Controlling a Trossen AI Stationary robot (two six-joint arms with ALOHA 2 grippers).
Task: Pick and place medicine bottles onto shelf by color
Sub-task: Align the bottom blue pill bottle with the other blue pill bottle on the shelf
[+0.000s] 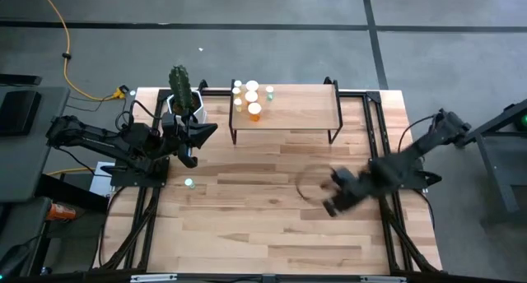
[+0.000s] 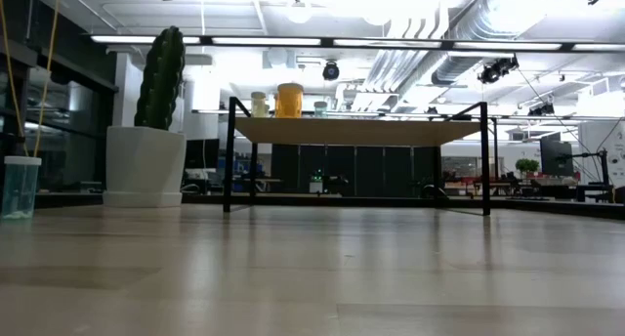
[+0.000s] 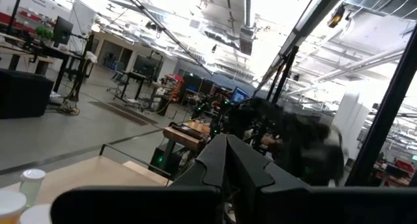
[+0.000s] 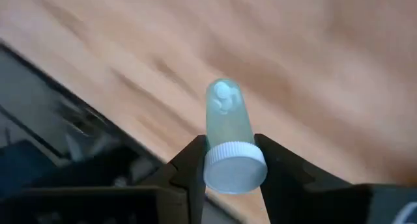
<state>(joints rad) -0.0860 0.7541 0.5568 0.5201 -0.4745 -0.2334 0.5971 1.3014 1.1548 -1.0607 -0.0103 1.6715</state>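
One pale green, white-capped medicine bottle is clamped by its cap in right gripper, at table's 4 o'clock. Left gripper is shut, empty, at 10. Remaining bottles, except one standing alone on the table, are grouped on light-wood black-legged shelf, 12 o'clock.

No text, label, brand, number or sign is readable in any view.

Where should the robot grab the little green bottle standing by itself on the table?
Probably around the green bottle on its round body, just under its white cap, with the fingers coming in level from the side. It stands upright with bare table all round, so any side looks free.
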